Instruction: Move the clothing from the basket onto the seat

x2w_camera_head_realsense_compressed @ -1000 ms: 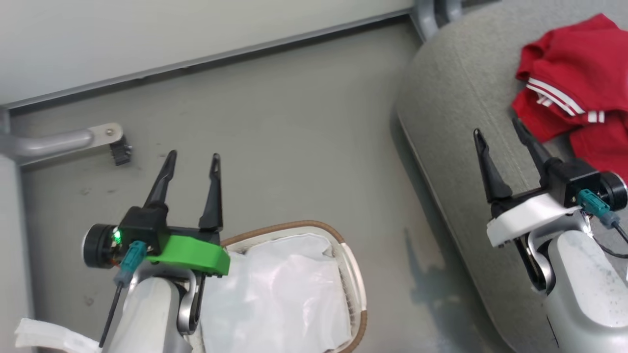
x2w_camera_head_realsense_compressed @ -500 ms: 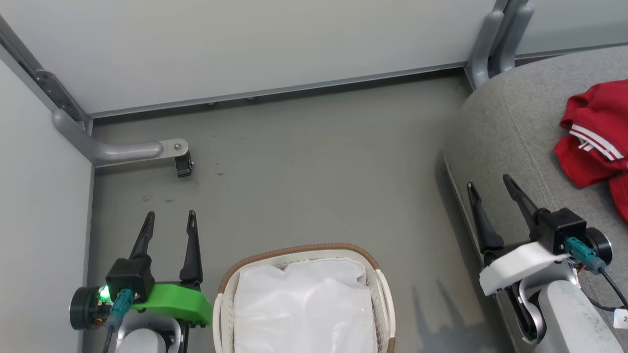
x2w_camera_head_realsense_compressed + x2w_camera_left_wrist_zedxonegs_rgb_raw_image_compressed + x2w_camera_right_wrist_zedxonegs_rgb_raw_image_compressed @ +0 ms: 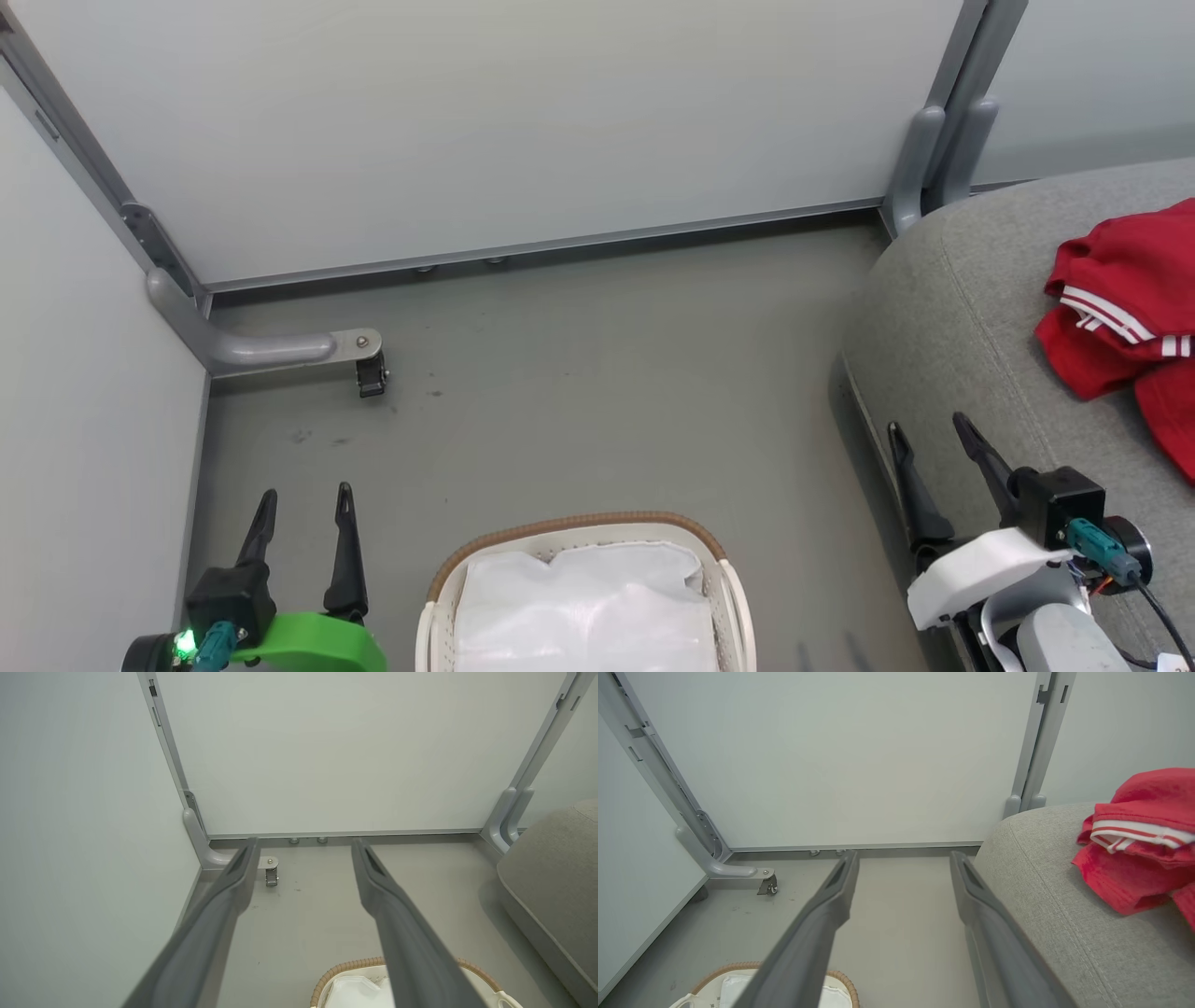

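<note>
Near half of basket [image 3: 579, 520] beyond bottom edge, part of clothing [image 3: 1120, 280] beyond right edge.

**Test bay dressed as a home**

Pale panels [image 3: 523, 131] in grey metal frames [image 3: 938, 149], one foot on a caster [image 3: 372, 379], wall in a bare grey floor [image 3: 597, 392]. A sofa [image 3: 943, 317] and a basket [image 3: 579, 523] stand inside.

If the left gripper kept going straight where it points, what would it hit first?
Likely the wall panel, low down beside the caster bracket; the left gripper faces bare floor until then. Depth unclear.
</note>
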Controlling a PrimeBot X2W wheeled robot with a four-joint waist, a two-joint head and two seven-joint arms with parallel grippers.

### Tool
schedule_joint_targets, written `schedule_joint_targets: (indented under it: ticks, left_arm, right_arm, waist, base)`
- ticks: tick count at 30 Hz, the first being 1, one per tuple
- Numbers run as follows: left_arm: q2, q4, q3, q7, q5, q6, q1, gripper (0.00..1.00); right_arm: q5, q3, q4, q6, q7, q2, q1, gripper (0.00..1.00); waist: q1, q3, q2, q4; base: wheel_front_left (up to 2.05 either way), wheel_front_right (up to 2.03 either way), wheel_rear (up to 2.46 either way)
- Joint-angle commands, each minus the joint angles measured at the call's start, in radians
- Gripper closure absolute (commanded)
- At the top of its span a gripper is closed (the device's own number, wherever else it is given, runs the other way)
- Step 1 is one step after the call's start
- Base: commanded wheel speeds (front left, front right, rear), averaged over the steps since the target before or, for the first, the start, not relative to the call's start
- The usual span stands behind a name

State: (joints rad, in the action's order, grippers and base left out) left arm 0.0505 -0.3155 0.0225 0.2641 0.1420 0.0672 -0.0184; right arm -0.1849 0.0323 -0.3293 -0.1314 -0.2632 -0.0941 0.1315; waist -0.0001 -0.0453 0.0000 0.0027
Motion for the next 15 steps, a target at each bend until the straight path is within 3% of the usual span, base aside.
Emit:
schedule_joint_targets:
  ticks: [1,4,5,8,15]
  left_arm:
    - [0.001,-0.002,-0.006,0.000,0.015,0.005,0.018,0.00]
    - [0.001,-0.005,-0.008,0.000,0.035,0.014,0.025,0.00]
    - [0.000,-0.007,-0.005,0.000,0.035,0.013,0.013,1.00]
    - [-0.002,-0.029,-0.006,-0.004,0.041,0.013,0.011,1.00]
    - [-0.002,-0.027,-0.026,-0.048,0.180,0.018,-0.007,1.00]
  right_arm:
    - [-0.001,0.001,-0.002,0.001,-0.002,-0.001,-0.017,0.00]
    - [-0.002,0.003,-0.001,0.001,-0.002,0.001,-0.025,0.00]
    - [-0.001,0.004,-0.001,0.000,0.000,0.003,-0.015,1.00]
    - [-0.007,0.003,-0.021,0.000,0.003,0.008,-0.023,1.00]
    - [-0.145,-0.017,-0.014,0.000,0.045,0.011,-0.019,1.00]
  waist:
    - [0.0001,0.012,0.0000,-0.007]
    - [0.0001,0.014,0.0000,-0.009]
    - [0.0001,0.014,0.0000,-0.008]
    - [0.0001,0.015,0.0000,-0.008]
    - [0.0001,0.017,0.0000,-0.008]
  base:
    - [0.00,0.00,0.00]
    - [0.00,0.00,0.00]
    - [0.00,0.00,0.00]
    - [0.00,0.00,0.00]
    - [0.00,0.00,0.00]
